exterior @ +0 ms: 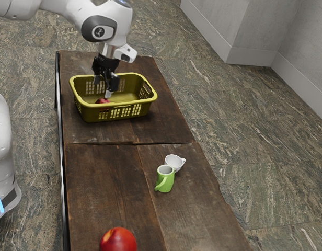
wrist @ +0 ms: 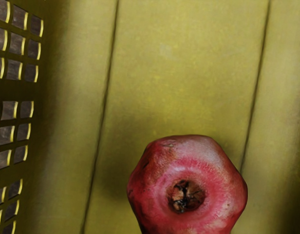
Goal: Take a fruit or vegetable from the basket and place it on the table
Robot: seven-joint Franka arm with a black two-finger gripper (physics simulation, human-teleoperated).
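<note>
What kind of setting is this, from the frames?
Hard to pin down: a simulated, sparsely furnished interior, perhaps a utility or storage room. What shows it: stone-look floor, plain grey walls with a baseboard, and a rough plank table beside the arm.

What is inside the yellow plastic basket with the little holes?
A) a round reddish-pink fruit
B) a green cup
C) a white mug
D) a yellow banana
A, because a round reddish-pink fruit with a brown, crinkly end lies on the floor of the yellow plastic basket.
</note>
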